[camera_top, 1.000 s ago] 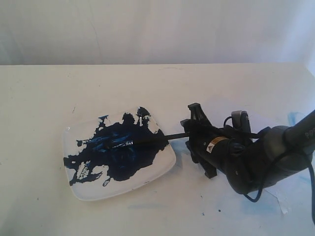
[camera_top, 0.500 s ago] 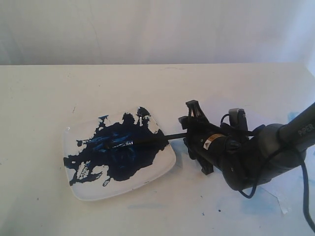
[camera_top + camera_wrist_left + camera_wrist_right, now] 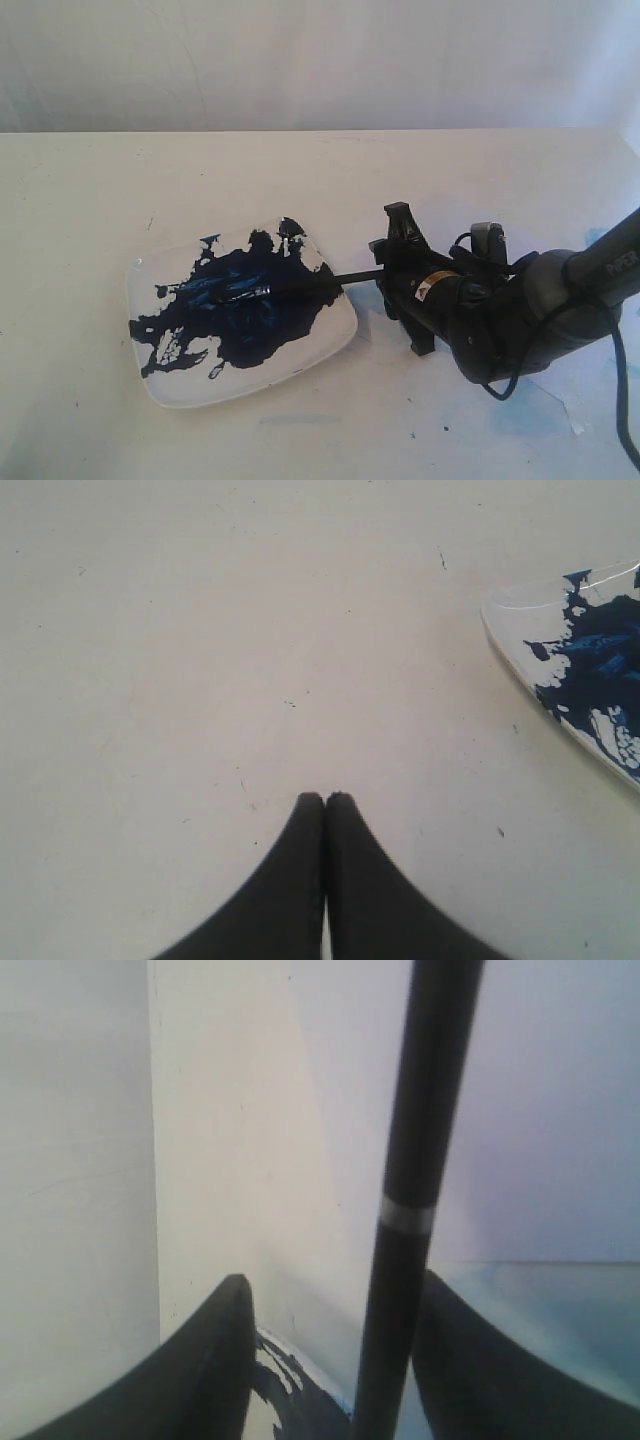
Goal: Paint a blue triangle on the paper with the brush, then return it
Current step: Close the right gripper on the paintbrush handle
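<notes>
The long thin black paintbrush with a narrow silver band (image 3: 355, 276) lies with its dark bristle tip in the wet paint on the square white plate smeared dark blue (image 3: 300, 372). Its handle runs out over the rim of the plate, toward the right of the exterior view, and goes straight into the right pincer (image 3: 402, 282). So the long axis of the brush lies nearly along the reach of this pincer, and the free end of the handle lies beyond the fingers.

The right arm is clearly the nearer one. The left pincer (image 3: 325, 802) hangs over the bare white desk (image 3: 200, 630), on the side of the plate away from the handle. Its two black fingers are pressed together and nothing is between them.

The right pincer is spread, with one finger on each side of the handle. In the right wrist view the handle stands close against one finger, perhaps touching it, and a clear gap remains to the other. It is not pinching the brush. I judge that the coming move is to press the fingers onto the handle. Because the handle sits off the middle, it may be pushed a little sideways first, and the bristles may drag in the paint.
</notes>
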